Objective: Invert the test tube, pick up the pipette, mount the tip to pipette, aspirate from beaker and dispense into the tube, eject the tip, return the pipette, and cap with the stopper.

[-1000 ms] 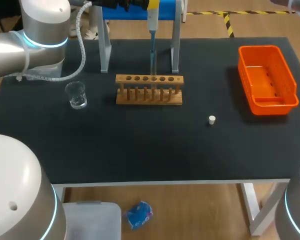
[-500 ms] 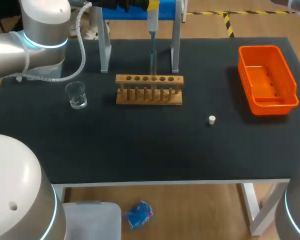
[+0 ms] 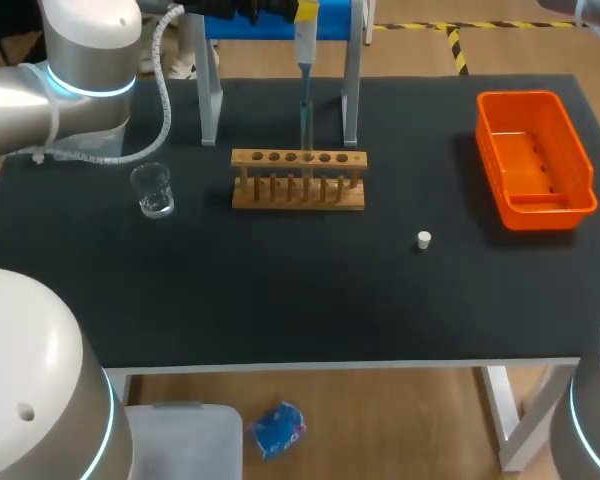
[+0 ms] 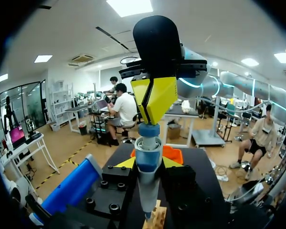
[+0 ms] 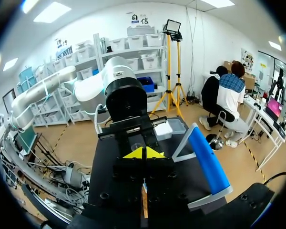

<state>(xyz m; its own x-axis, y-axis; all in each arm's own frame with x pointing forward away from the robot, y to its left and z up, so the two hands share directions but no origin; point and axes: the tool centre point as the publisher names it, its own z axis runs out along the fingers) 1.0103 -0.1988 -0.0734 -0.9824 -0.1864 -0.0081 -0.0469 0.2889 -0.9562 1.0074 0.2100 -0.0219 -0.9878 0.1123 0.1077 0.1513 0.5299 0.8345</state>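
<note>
The black surface (image 3: pixel 280 300) fills most of the frame. My left arm (image 3: pixel 70 90) comes in at the upper left and runs along the top edge. Upper middle, the blue-topped stand (image 3: pixel 211 100) on its grey legs. Upper right, the orange basket (image 3: pixel 525 98).

Just above centre sits the wooden rack (image 3: pixel 298 193), right in front of the stand.

My left pincer (image 4: pixel 148 164) is clamped on the pipette (image 3: pixel 306 40). In the left wrist view, both yellow fingertips (image 4: pixel 126 163) press its barrel from either side. The pipette hangs upright at top middle, its slim lower end pointing down at the rack's middle holes. A clear test tube (image 3: pixel 305 135) stands there; whether the tip is inside it, I can't tell.

My right pincer (image 5: pixel 143 153) is closed on nothing, tips touching.

The beaker (image 3: pixel 153 190) stands left of the rack, apart from it. Smallest, the white stopper (image 3: pixel 424 239) lies alone, right of centre, lower than the rack.
</note>
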